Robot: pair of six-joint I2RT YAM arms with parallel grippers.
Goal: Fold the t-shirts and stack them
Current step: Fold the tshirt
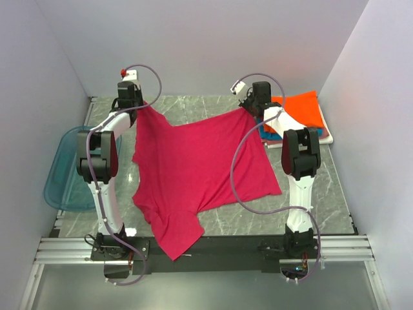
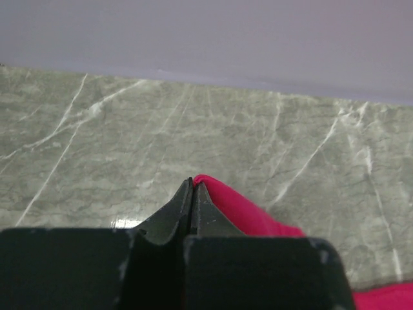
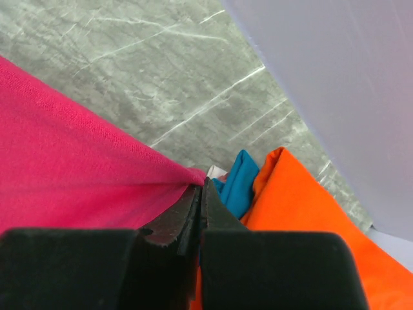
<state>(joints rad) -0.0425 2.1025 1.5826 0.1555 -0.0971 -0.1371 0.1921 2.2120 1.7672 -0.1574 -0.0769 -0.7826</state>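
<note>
A magenta-red t-shirt hangs stretched between both grippers over the marble table, its lower part trailing past the near edge. My left gripper is shut on its far left corner; in the left wrist view the gripper pinches a red fold. My right gripper is shut on the far right corner, where the gripper bites the red cloth. Folded shirts are stacked at the back right: orange on top, teal-blue under it, white at the bottom.
A translucent blue plastic tray lies at the table's left edge beside the left arm. Grey walls close in the back and both sides. The arms' cables loop over the shirt on the right.
</note>
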